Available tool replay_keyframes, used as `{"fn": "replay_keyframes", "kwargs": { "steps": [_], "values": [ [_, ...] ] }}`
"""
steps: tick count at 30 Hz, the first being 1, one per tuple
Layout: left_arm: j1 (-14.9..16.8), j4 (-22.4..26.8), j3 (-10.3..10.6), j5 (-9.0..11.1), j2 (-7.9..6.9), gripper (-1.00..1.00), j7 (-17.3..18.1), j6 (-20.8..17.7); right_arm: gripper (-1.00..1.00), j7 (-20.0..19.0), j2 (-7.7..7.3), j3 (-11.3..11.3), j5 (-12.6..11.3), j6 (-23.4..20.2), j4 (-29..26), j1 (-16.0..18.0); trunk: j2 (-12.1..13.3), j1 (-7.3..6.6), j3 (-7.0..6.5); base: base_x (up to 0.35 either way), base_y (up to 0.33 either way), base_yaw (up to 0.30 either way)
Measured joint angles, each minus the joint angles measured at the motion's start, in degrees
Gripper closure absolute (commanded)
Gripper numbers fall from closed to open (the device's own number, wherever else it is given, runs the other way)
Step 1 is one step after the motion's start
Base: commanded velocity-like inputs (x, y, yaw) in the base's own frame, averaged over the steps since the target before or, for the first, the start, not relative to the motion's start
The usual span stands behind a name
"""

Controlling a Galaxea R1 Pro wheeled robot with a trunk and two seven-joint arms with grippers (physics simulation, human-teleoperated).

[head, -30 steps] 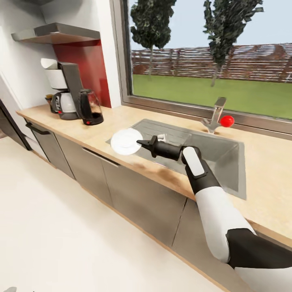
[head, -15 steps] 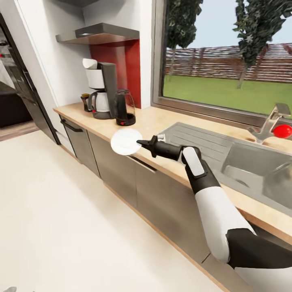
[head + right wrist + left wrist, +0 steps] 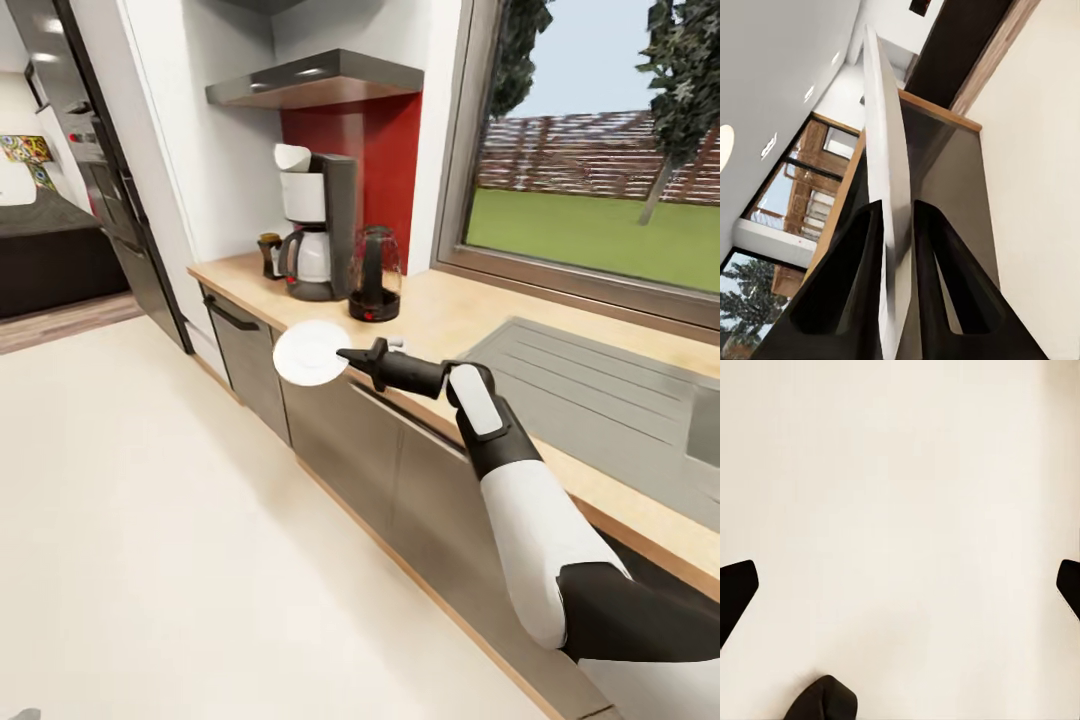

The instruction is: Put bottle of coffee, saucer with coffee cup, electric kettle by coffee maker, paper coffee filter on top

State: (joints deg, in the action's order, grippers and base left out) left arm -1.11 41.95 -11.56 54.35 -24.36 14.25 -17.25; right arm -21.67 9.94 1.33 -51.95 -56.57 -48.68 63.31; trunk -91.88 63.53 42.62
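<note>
My right gripper (image 3: 345, 353) is shut on the rim of the white saucer (image 3: 308, 354), held out in front of the grey cabinet fronts just below the countertop (image 3: 450, 315). In the right wrist view the saucer (image 3: 889, 187) stands edge-on between the two black fingers (image 3: 851, 285). On the counter's far end stands the coffee maker (image 3: 315, 225) with the white paper coffee filter (image 3: 290, 157) on top. The dark bottle of coffee (image 3: 269, 255) stands at its left, the glass electric kettle (image 3: 375, 272) at its right. The coffee cup is out of view. My left gripper (image 3: 900, 585) hangs open over the floor.
A grey shelf (image 3: 310, 80) hangs above the coffee maker, before a red wall panel (image 3: 395, 170). The steel sink drainboard (image 3: 600, 390) lies in the counter at the right under a window. A tall dark unit (image 3: 110, 170) stands at the left. Cream floor (image 3: 150, 520) spreads in front.
The whole view has swung left along the counter: the coffee maker group is nearer the middle, the sink and tap have slid off right. The right arm keeps its pose with the saucer.
</note>
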Motion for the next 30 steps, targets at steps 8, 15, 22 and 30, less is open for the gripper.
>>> {"fn": "replay_keyframes", "kwargs": {
  "steps": [8,15,22,30],
  "values": [
    [0.0,-0.1,0.0,0.0,-0.07,-1.00,0.0,0.0,1.00,0.1,0.00,0.0,0.0,0.1,0.5,0.0,0.0,0.00,0.00,0.281,0.229,0.004],
    [0.0,-0.1,0.0,0.0,-0.09,-1.00,0.0,0.0,1.00,0.1,0.00,0.0,0.0,0.1,0.5,0.0,0.0,0.00,0.00,0.282,0.228,0.000],
    [0.0,-0.1,0.0,0.0,-0.09,-1.00,0.0,0.0,1.00,0.1,0.00,0.0,0.0,0.1,0.5,0.0,0.0,0.00,0.00,0.282,0.228,0.000],
    [0.0,-0.1,0.0,0.0,-0.09,-1.00,0.0,0.0,1.00,0.1,0.00,0.0,0.0,0.1,0.6,0.0,0.0,0.00,0.00,0.282,0.228,0.000]
  ]
}}
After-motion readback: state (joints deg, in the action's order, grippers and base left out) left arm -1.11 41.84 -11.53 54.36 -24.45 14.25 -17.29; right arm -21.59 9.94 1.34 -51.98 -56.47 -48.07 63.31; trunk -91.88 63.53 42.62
